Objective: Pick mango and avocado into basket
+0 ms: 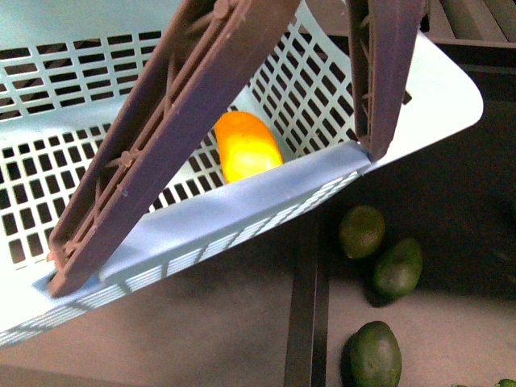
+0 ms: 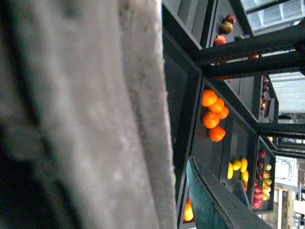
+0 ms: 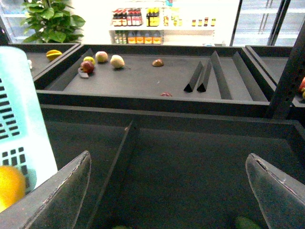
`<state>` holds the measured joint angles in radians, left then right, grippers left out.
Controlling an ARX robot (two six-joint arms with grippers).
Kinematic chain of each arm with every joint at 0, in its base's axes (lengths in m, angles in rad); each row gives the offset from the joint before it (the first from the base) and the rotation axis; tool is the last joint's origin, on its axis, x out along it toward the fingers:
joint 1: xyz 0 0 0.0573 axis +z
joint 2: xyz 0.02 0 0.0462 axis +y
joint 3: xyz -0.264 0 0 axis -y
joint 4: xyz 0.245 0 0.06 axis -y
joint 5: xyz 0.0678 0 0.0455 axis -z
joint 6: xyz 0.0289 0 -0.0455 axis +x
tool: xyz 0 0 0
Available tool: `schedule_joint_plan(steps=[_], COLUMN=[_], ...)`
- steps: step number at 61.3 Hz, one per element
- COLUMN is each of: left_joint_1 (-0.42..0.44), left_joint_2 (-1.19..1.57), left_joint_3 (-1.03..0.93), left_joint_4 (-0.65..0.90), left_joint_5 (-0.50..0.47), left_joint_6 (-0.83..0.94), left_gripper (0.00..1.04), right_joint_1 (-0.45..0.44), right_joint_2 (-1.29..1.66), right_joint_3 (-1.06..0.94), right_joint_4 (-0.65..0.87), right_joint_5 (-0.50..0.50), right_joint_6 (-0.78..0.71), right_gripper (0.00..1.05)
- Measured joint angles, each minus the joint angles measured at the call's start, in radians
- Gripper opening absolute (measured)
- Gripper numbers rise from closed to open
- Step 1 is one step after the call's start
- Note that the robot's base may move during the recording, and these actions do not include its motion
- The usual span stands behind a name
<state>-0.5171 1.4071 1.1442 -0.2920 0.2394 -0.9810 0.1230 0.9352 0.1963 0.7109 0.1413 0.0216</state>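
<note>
The teal basket (image 1: 201,218) hangs tilted close in front, its two brown handles (image 1: 161,137) swung up. The yellow-orange mango (image 1: 246,145) lies inside it against the near wall. Three dull green avocados lie on the dark shelf below right: one (image 1: 361,230), a second (image 1: 398,268) and a third (image 1: 375,355). My left gripper is shut on the basket; its wrist view shows a blurred grey surface (image 2: 86,114) and one finger (image 2: 214,200). My right gripper (image 3: 169,191) is open and empty above the dark shelf, with the basket (image 3: 19,124) and mango (image 3: 10,186) beside it.
A raised divider (image 1: 302,322) splits the dark shelf beside the avocados. The right wrist view shows further trays with scattered fruit (image 3: 102,58) and wedge dividers (image 3: 202,76). The left wrist view shows shelf bins of oranges (image 2: 213,117) and yellow fruit (image 2: 237,167).
</note>
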Motion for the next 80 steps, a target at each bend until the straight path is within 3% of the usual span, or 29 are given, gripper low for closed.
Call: schedule_joint_plan(steps=[4,6,9,23,27,38,50,80], left_joint_1=[0.000,-0.004,-0.008,-0.011,-0.011,-0.011,-0.010,-0.011], left_joint_2=[0.002,0.001,0.001,0.002,0.002,0.002,0.002,0.002], left_joint_3=[0.000,0.000,0.000,0.000,0.000,0.000,0.000,0.000], left_joint_4=[0.000,-0.001,-0.001,0.000,0.000,0.000,0.000,0.000], left_joint_5=[0.008,0.014,0.021,0.027,0.031,0.017,0.015,0.024], left_joint_6=[-0.011,-0.018,-0.015,-0.014,-0.018,-0.014,-0.014,-0.015], left_gripper=[0.29,0.29,0.29,0.29,0.29,0.29,0.29,0.29], right_joint_1=[0.021,-0.006,-0.075,-0.417,-0.540,-0.730,-0.767,-0.698], right_joint_2=[0.019,0.054,0.098,0.395,0.557,0.888,1.098,1.378], right_joint_3=[0.109,0.200,0.233,0.219,0.238,0.351,0.449,0.664], right_joint_4=[-0.309,-0.546,-0.707,-0.461,-0.359,-0.294,-0.286,-0.311], right_joint_5=[0.208,0.319,0.304,0.014,-0.090,-0.195,-0.182,-0.121], right_joint_6=[0.129,0.230,0.299,0.100,-0.063,-0.329,-0.432,-0.398], right_gripper=[0.96,0.96,0.96,0.96,0.96,0.96,0.96,0.96])
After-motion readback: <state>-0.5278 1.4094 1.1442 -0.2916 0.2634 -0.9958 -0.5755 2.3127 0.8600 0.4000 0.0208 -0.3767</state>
